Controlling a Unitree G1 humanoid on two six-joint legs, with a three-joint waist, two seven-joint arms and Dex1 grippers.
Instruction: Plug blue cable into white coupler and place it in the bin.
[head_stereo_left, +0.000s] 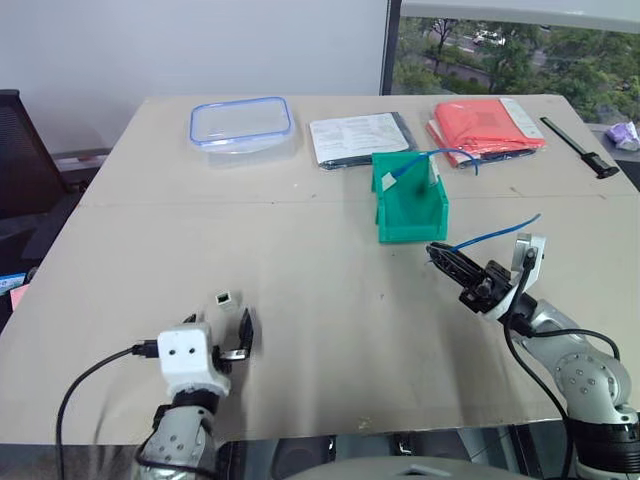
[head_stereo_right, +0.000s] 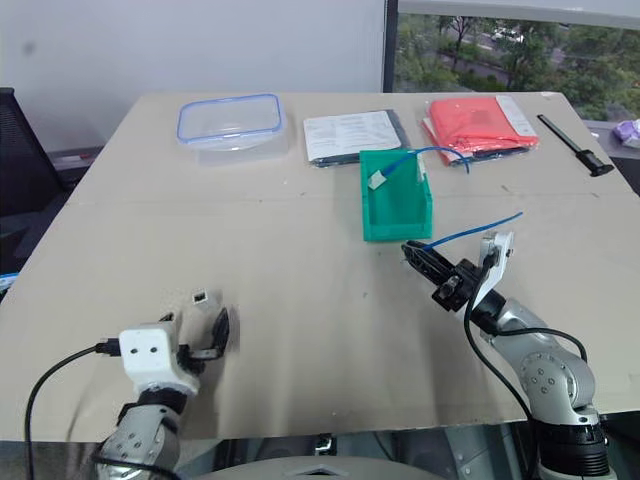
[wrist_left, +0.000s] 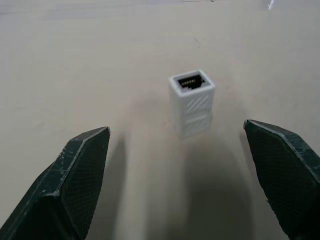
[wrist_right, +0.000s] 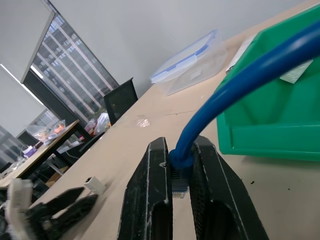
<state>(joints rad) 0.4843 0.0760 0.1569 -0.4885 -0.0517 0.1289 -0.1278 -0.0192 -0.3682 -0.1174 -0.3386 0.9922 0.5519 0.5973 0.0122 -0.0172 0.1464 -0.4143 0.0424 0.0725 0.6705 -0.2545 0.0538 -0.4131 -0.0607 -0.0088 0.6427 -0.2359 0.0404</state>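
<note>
Standing upright on the bare table (head_stereo_left: 300, 300), the white coupler (wrist_left: 192, 102) shows its dark socket facing up, and it is small and light enough that a slightly off-centre squeeze could, in my judgement, tip it over or flick it away across the smooth surface. It sits just ahead of the left gripper (head_stereo_left: 232, 335), between the lines of the two black fingers (wrist_left: 75, 175), which are spread wide with nothing between them — not touching the block. The blue cable (head_stereo_left: 495, 235) is a second risk: the right gripper (head_stereo_left: 447, 262) is clamped tight on its plug end, and if the plug sits skewed in that grip it may meet the socket at an angle and jam or push the block aside. The cord trails away from those fingers toward the far side, well apart from the coupler. Beyond it stands the green bin (head_stereo_left: 409, 200), with another blue cord draped in it, between the two arms' reach and the papers farther back.
</note>
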